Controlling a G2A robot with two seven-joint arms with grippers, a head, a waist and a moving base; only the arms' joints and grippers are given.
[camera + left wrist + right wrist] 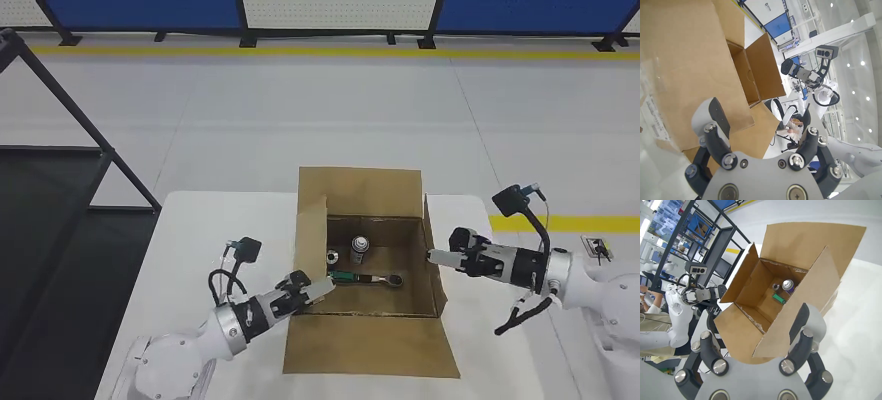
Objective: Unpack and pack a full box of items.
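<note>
From my station I saw the left gripper (762, 121) with its fingers (719, 117) spread wide and nothing clamped in them. The cardboard box (360, 195) stood right in front of it. One upright side flap nearly touched the padded finger, and that flap's corner reached into the gap between the two fingers. Whether pad and cardboard actually met, I could not tell.

The right gripper (757, 323) was at the opposite side of the box, also spread apart and holding nothing. The corner of the flap on its side sat between its fingers, close to the wrist plate, with one light-coloured finger (810, 321) just outside the cardboard.

Past the right gripper's fingertips, down on the box floor, stood a spray can (787, 284) with a white top. A short dark cylinder (775, 287) was just beside it. A wrench (779, 298) with a green handle lay flat a little nearer to that gripper.

From above, those three things lay between the two grippers, closer to the left one. All four flaps were open, and the box rested on the white table (220, 230).
</note>
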